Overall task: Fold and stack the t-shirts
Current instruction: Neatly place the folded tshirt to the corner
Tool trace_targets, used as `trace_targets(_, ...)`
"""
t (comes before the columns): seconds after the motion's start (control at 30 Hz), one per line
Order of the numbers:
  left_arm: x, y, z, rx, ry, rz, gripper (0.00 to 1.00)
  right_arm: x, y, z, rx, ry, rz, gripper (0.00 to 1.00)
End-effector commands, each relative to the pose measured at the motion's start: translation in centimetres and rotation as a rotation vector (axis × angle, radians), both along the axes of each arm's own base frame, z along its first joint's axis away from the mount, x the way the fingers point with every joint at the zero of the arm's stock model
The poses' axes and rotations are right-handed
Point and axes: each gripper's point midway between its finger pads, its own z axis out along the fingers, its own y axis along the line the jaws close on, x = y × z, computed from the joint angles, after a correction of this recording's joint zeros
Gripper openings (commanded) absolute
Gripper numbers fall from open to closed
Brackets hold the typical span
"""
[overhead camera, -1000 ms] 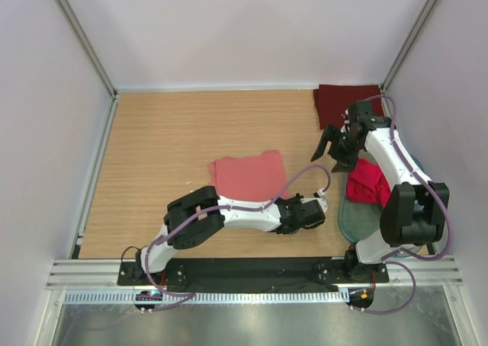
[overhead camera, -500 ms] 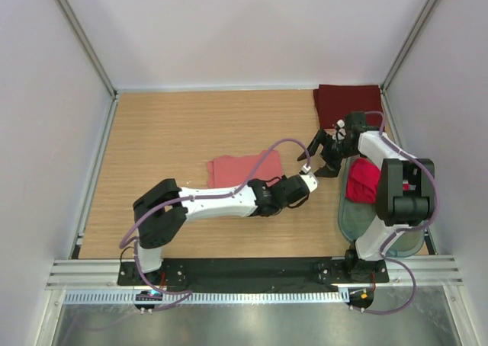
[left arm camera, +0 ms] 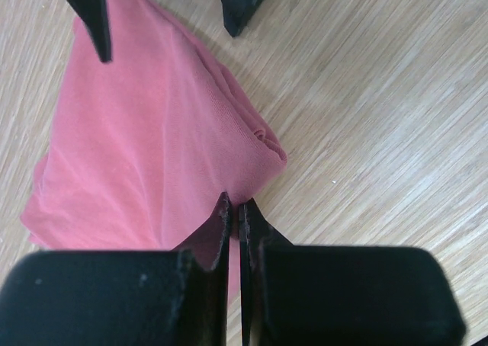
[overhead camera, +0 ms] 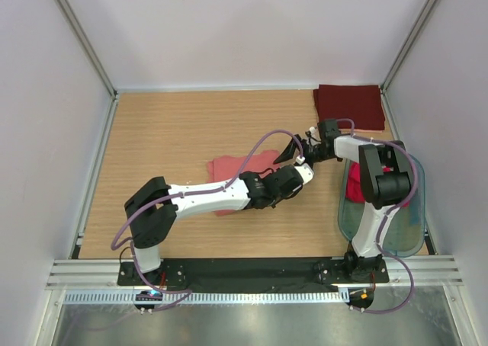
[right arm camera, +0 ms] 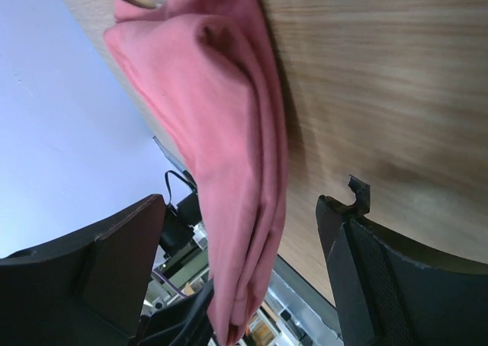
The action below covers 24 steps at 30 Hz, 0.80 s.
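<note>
A salmon-pink t-shirt [overhead camera: 229, 167] lies folded on the wooden table, partly under my left arm. My left gripper [overhead camera: 303, 172] is shut on its right edge, and the left wrist view [left arm camera: 235, 209] shows the cloth [left arm camera: 145, 132] lifted and bunched. My right gripper [overhead camera: 293, 154] is open, its fingers [left arm camera: 91, 18] either side of the shirt's far corner. In the right wrist view [right arm camera: 244, 201] the doubled cloth [right arm camera: 221, 94] hangs between the open jaws. A dark maroon t-shirt [overhead camera: 349, 106] lies folded at the back right. A brighter red-pink t-shirt [overhead camera: 355, 184] sits in the tub.
A translucent greenish plastic tub [overhead camera: 396, 224] stands at the right edge beside the right arm's base. White walls with metal rails close the table on three sides. Purple cables loop over both arms.
My left arm has lifted the shirt's right edge, its gripper already shut on it. My right gripper has moved left from beside the tub to the shirt's corner.
</note>
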Motion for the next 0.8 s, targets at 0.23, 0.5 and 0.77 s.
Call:
trace_targets(0.23,1.1,-0.2,3.6,-0.077,-0.025,0.023,0.0,0.6,1.9,-3.0,-0.003,0.012,0.065,0.79)
trace_targets(0.5,1.1,0.1,3.8,-0.084,-0.013,0.025,0.0,2.8,2.5,-4.7,-0.05,-0.022,0.056,0.65)
trace_targets(0.77,0.8,0.6,3.9,-0.09,-0.006,0.019,0.0,4.6,3.2,-5.4,-0.081,-0.086,0.079,0.5)
